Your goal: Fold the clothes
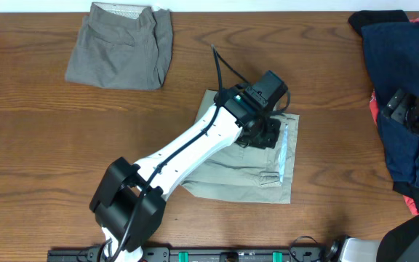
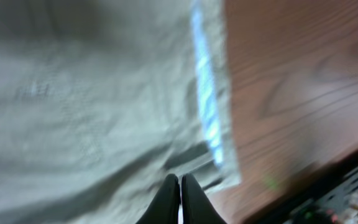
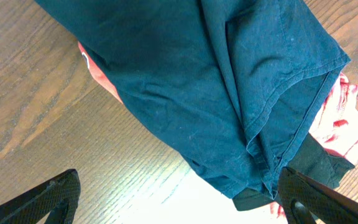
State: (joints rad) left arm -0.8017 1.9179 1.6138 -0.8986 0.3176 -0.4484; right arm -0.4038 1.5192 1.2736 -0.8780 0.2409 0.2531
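Left pincer: fingers pressed together, tips raised well above the khaki shorts. It cannot be told whether any cloth is nipped between them.

Khaki shorts: pale khaki-green, lying flat as a rough rectangle at the centre of the desk, partly covered by the left arm. A light bluish waistband strip runs along the right edge, just beside bare wood. The cloth shows shallow creases below the fingertips. The left wrist view is blurred.

Right pincer: fingers spread wide, holding nothing, above the near edge of the navy garment at the right side of the desk.

Navy garment: crumpled, with a stitched hem folded over itself. It lies on top of a red piece, which shows at both sides, and a black piece shows at its far end.

Grey shorts: darker grey, folded into a compact block at the far left of the desk, well apart from both pincers.
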